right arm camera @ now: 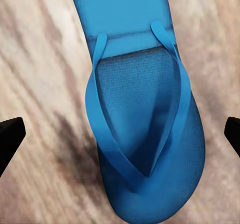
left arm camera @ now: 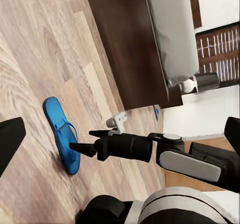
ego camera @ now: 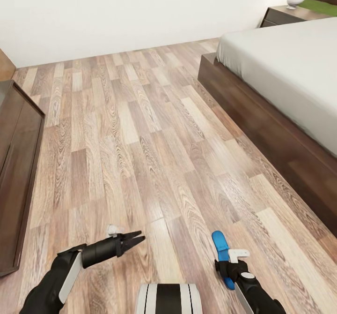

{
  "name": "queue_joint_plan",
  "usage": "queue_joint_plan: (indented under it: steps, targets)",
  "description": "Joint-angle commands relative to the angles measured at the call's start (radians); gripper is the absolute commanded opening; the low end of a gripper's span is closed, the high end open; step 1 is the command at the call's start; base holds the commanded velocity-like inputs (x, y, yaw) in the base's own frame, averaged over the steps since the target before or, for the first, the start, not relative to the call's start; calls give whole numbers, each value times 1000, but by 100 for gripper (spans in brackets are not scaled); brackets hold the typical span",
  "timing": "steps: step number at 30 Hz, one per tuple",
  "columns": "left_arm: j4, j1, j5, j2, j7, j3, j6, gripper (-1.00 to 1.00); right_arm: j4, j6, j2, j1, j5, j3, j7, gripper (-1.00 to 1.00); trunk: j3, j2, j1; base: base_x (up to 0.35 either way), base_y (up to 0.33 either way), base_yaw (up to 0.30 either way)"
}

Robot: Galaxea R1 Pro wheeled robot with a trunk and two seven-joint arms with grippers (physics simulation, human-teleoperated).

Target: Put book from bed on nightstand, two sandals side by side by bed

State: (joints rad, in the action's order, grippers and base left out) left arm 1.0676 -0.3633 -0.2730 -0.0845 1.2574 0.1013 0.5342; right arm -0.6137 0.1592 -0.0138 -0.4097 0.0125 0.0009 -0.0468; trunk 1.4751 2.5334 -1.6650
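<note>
Head view: a blue sandal [ego camera: 221, 253] is seen flat on the plank floor [ego camera: 140, 140] at 5 o'clock, the right gripper [ego camera: 228, 272] poised over it; the bed [ego camera: 281, 65] is spread at 2 o'clock, a nightstand [ego camera: 285, 15] at 1; the left gripper [ego camera: 133, 239], at 7 o'clock, is open, nothing held

Left wrist view: the sandal [left arm camera: 62, 133] is shown on the floor just beside the right gripper [left arm camera: 82, 141], fingers parted

Right wrist view: the sandal [right arm camera: 142, 108] is framed strap-up between two spread fingertips [right arm camera: 10, 136], untouched

bright blue flip-flop sandal [ego camera: 221, 253]: near end tucked under the right arm's black gripper [ego camera: 230, 271] in head view, heel cut off in right wrist view | tiny blue sliver [left arm camera: 156, 113] by the dark brown wooden bed frame [left arm camera: 131, 43]: too small to tell | long dark brown cabinet [ego camera: 18, 164]: cropped at the edge
</note>
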Motion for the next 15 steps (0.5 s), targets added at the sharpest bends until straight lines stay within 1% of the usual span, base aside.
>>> queue_joint_plan:
  steps: [1, 5, 9, 15]
  targets:
    - [0, 0, -1, -7, 51, 37, 10, 100, -2, 6, 0, 0, 1, -1, -2, 100, 1, 0, 0, 0, 0, 0]
    - [0, 0, 1, -11, 77, 57, 10, 100, -2, 6, 0, 0, 1, -1, -2, 100, 1, 0, 0, 0, 0, 0]
    - [-1, 0, 1, -12, 83, 62, 10, 100, -3, 5, 0, 0, 1, 0, -2, 100, 1, 0, 0, 0, 0, 0]
    - [-1, 0, 1, -12, 84, 63, 10, 100, -3, 6, -1, 0, 1, -2, -2, 100, 24, 2, -3, 0, 0, 0]
